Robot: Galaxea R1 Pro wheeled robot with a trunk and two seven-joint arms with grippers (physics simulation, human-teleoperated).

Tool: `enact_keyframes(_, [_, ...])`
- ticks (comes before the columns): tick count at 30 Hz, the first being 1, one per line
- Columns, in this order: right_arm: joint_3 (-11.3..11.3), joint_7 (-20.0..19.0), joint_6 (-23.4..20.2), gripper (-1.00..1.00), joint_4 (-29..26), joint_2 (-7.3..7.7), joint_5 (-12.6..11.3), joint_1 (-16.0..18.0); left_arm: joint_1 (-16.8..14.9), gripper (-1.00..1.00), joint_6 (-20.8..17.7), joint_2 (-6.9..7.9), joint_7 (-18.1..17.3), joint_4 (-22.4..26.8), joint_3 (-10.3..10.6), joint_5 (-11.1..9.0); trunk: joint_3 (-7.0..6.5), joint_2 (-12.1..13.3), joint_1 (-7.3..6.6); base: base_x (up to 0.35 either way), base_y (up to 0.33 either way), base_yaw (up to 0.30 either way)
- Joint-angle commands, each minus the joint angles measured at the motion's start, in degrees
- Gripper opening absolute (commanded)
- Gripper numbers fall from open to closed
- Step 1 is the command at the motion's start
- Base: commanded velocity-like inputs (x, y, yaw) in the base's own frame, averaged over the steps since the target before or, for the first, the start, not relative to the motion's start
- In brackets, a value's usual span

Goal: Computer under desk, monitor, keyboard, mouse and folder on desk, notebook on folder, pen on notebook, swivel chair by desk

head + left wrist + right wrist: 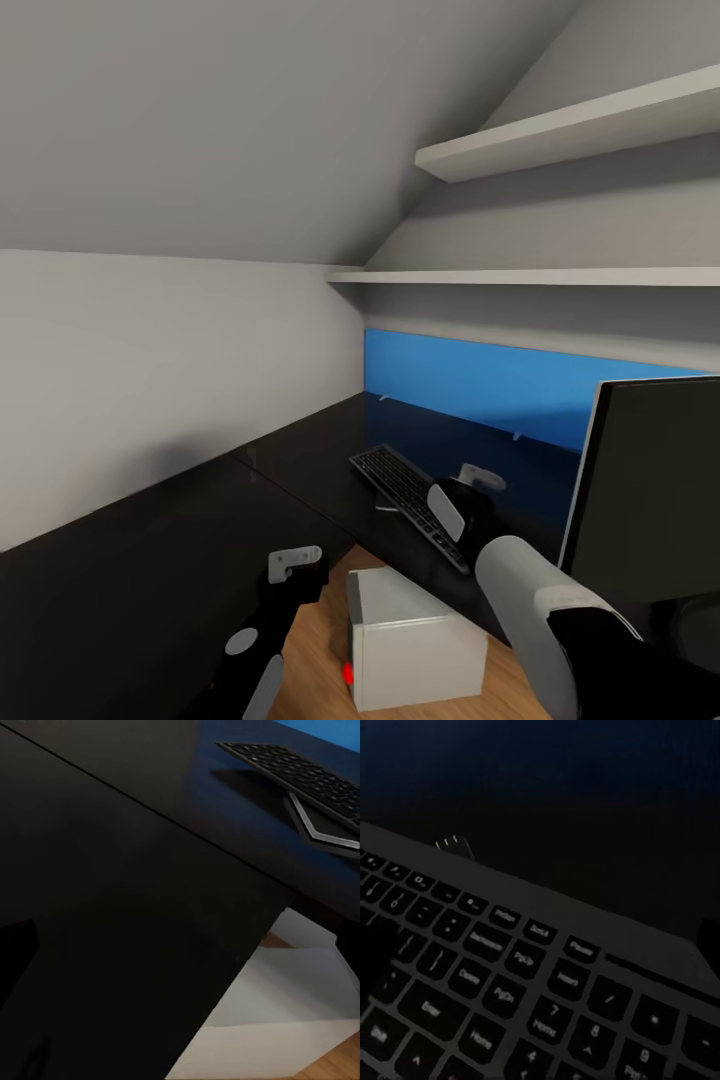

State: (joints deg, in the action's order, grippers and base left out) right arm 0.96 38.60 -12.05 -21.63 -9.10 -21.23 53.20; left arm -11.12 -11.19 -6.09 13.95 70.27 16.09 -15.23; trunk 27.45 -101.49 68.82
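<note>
The black keyboard (pixel 408 493) lies on the black desk (pixel 150 560) left of the monitor (pixel 650 500), the grey computer (pixel 415 640) below.

Black keyboard (pixel 510 997), seen close and at a slant, its numeric-pad and navigation keys legible, lay on the dark counter (pixel 585 810).

My head view is evenly and softly lit, with pale grey walls and no hard glare. The black bench (pixel 150 560) swallows light, carrying only a faint blue sheen from the blue panel (pixel 480 385). My left wrist view is mostly dark, brightest on the computer (pixel 277 1020). My right wrist view is very dim and soft; the keyboard (pixel 510 990) legends look blurred.
</note>
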Motion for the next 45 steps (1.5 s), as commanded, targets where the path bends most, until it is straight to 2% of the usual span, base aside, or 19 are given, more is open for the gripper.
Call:
enact_keyframes(1, [0.1, 0.47, -0.58, 1.0, -0.1, 0.05, -0.04, 0.04, -0.04, 1.0, -0.24, 0.03, 0.42, 0.07, 0.14, -0.52, 0.07, -0.04, 0.01, 0.058, 0.045, 0.0])
enact_keyframes(11, [-0.01, 0.54, 0.07, 1.0, 0.17, 0.34, 0.15, 0.06, -0.04, 1.0, -0.32, -0.03, 0.38, -0.09, 0.22, -0.5, 0.07, -0.04, 0.01, 0.014, 0.011, 0.0])
enact_keyframes(14, [0.04, 0.54, 0.59, 1.0, 0.35, 0.6, 0.24, 0.06, -0.04, 1.0, -0.29, -0.05, 0.38, -0.17, 1.03, -0.5, 0.07, -0.04, 0.01, 0.0, 0.0, 0.0])
enact_keyframes(20, [0.08, 0.72, 2.95, 1.0, 0.56, 1.21, 0.25, 0.04, -0.04, 1.0, -0.17, -0.06, 0.41, -0.22, 1.63, -0.46, 0.07, -0.04, 0.01, 0.0, 0.0, 0.0])
enact_keyframes(31, [0.09, 0.86, 11.65, 1.0, 0.68, 1.64, 0.21, -0.22, -0.04, 1.0, -0.11, -0.06, 0.4, -0.29, 1.74, -0.47, 0.07, -0.04, 0.01, 0.0, 0.0, 0.0])
enact_keyframes(36, [0.14, 0.6, 13.28, 1.0, 0.71, 1.58, -0.01, -0.44, -0.04, 1.0, -0.06, -0.06, 0.42, -0.31, 1.75, -0.43, 0.07, -0.04, 0.01, 0.0, 0.0, 0.0])
enact_keyframes(45, [0.1, 0.74, 13.46, 1.0, 0.7, 1.42, -0.12, -0.55, -0.04, 1.0, -0.06, -0.06, 0.42, -0.31, 1.75, -0.49, 0.07, -0.04, 0.01, 0.0, 0.0, 0.0])
